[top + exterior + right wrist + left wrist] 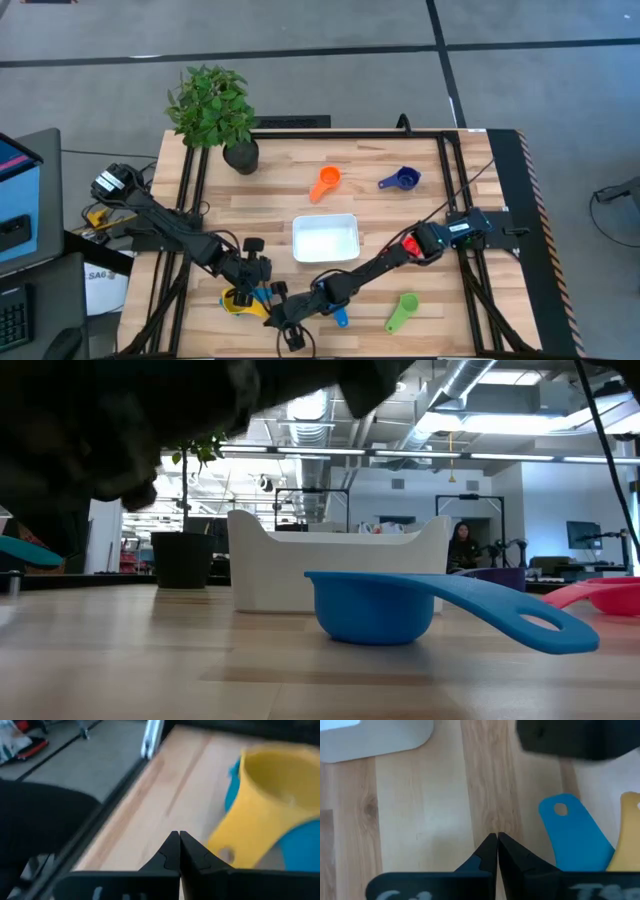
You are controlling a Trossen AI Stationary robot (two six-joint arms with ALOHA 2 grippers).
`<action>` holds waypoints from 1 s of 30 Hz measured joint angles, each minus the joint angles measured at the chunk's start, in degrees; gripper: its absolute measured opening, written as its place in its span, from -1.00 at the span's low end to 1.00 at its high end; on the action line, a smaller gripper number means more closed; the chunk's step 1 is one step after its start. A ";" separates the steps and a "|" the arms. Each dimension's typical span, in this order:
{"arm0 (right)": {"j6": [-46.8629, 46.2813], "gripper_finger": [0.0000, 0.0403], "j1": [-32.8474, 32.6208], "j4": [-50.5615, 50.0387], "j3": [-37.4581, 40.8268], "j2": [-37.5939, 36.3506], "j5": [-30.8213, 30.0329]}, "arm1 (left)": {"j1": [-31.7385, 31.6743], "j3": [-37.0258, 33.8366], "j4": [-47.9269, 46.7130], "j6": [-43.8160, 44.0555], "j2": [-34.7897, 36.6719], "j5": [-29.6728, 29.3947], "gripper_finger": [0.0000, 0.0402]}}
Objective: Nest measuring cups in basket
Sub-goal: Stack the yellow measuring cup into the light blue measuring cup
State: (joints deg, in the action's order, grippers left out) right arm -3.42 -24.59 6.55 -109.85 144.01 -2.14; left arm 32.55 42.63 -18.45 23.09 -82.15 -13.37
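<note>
Now | left gripper [497, 836]: jaws clenched, empty, beside yellow cup [236, 301] | right gripper [179, 835]: jaws clenched, empty, near counter [280, 165] edge | basket [325, 239]: mid-counter | legible writing: "SAG" at left

Seven scoop cups [325, 182] are lying about, each one showing a different colour. One white basket [325, 218] is sitting there, one plant [210, 105] is standing, and two robot arms [380, 265] are reaching in.

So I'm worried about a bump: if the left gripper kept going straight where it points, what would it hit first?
Probably nothing but bare wooden tabletop: the shut left gripper points between the white plastic basket and the light blue cup handle. Depth is unclear.
</note>
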 joint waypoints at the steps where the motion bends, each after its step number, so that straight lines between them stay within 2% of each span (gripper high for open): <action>1: -0.16 -0.94 0.06 -0.94 -0.26 0.04 0.31 | -0.21 0.00 0.02 0.04 0.00 0.00 -1.00; 9: -3.68 -0.93 -0.05 -3.54 -0.60 -0.25 -1.21 | -0.52 0.00 0.18 0.33 -0.83 0.83 -1.00; 13: -4.10 -0.93 -0.19 -5.02 -0.63 -0.38 -5.69 | -0.54 0.00 -0.08 2.47 -1.51 3.62 -1.00; 17: -4.13 -0.93 -0.28 -4.97 -0.63 -0.38 -7.71 | -0.32 0.00 0.01 4.57 -1.51 5.12 -1.00; 30: -4.25 -0.93 -0.28 -5.52 -0.63 -0.38 -16.13 | 1.22 0.00 0.52 4.81 -1.51 9.72 -1.00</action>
State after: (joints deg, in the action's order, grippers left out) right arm -7.66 -24.87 1.03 -110.48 143.63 -18.27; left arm 33.77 42.63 -17.93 27.90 -83.66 -3.64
